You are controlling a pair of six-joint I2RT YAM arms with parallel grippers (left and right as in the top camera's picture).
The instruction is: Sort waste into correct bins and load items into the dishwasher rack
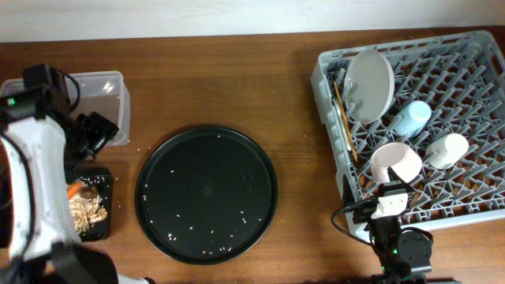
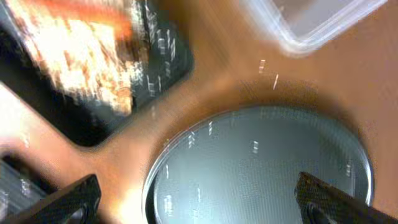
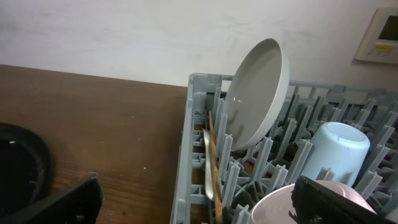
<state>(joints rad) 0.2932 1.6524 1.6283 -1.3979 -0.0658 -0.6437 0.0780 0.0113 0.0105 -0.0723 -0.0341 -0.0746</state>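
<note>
The left end effector (image 1: 93,132), released and empty, is the nearer one to the stray crumbs (image 2: 255,147) on the tray (image 1: 143,197), at its 4 o'clock, with the black bin (image 1: 105,225) at 6 o'clock.

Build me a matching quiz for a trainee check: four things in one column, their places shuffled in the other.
Things
1. white plate
2. orange carrot
3. round black tray
4. light blue cup

Places
A. flat on the table
B. in the black bin
C. on edge in the dishwasher rack
D. among the rack's pegs, right of the plate in the overhead view

Pairs: 1-C, 2-B, 3-A, 4-D
</note>
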